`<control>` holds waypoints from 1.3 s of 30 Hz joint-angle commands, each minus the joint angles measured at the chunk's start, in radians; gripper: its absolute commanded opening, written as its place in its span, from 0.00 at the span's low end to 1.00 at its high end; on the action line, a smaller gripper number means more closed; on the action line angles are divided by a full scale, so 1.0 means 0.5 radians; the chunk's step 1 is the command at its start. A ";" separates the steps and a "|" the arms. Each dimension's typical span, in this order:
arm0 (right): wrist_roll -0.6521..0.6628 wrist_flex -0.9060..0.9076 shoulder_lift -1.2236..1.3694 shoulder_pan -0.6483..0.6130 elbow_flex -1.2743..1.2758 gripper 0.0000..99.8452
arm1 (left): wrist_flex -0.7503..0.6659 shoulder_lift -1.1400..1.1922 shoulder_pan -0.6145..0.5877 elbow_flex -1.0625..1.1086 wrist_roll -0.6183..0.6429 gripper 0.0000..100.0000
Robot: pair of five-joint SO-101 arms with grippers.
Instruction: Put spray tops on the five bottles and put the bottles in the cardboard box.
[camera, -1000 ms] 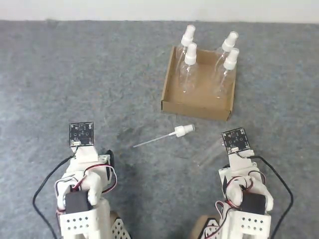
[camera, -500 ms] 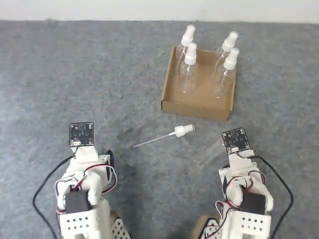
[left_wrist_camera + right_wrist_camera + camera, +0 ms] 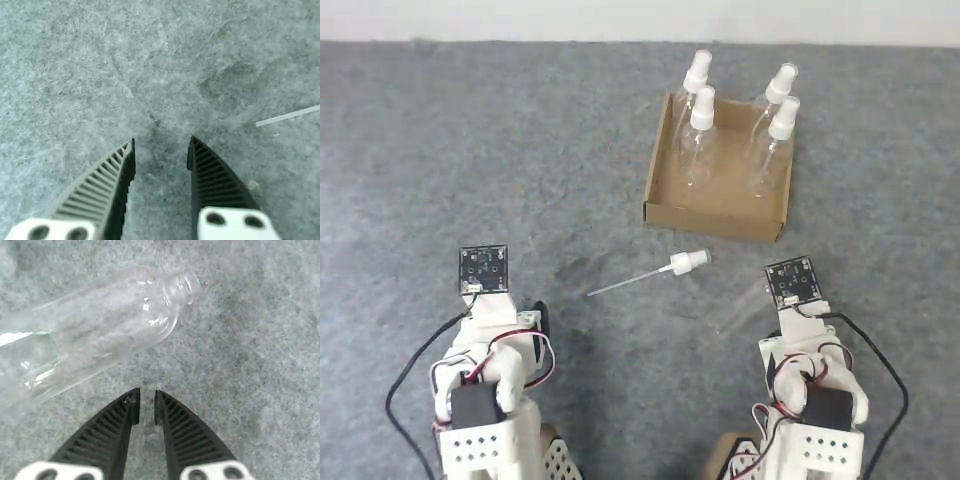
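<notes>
left gripper (image 3: 162, 141): released, jaws apart, empty. Hangs low over the bench (image 3: 470, 150), close to its own base.
right gripper (image 3: 147, 391): jaws nearly together, nothing between them. Tips sit just beside the bottle, not touching it.
bottle (image 3: 100, 325): the fifth one, uncapped, threaded neck bare. Lies on its side on the bench just ahead of the right arm (image 3: 810, 390).
top (image 3: 688, 262): lies flat between the arms and the box, apart from the bottle. Its tube (image 3: 287, 116) trails toward the left arm (image 3: 485, 380), with the end near the left gripper.
box (image 3: 715, 222): far side, right of centre, open side up.
four bottles (image 3: 703, 110): upright in the box's far half, tops on, in two pairs. Bare cardboard floor shows in the near half, probably room for the fifth.
why this layout: my read is that the bottle is on the right arm's side and the tube on the left's, so right holds and left feeds the top.
progress: four of five look done. The last still needs capping and boxing.
risk: the clear round bottle may roll when nudged, and the thin tube must find a narrow neck.
surface: grey fuzzy felt-like mat over the whole bench. Likely damps rolling but may make a flat pick of the tube awkward.
room: pale wall (image 3: 620, 20) along the bench's far edge.
</notes>
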 commanded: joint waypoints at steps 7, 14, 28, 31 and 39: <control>-0.012 0.014 -0.002 -0.008 0.046 0.02 | 0.006 -0.040 -0.006 -0.017 0.015 0.16; -0.012 0.014 -0.002 -0.008 0.046 0.02 | 0.006 -0.040 -0.006 -0.017 0.015 0.16; -0.018 0.014 -0.002 -0.011 0.046 0.02 | 0.006 -0.040 0.009 -0.017 0.018 0.16; -0.018 0.014 -0.002 -0.008 0.046 0.02 | -0.009 -0.043 0.015 -0.020 0.018 0.16; -0.012 -0.318 -0.008 0.008 0.034 0.02 | -0.178 -0.040 0.356 -0.017 0.003 0.16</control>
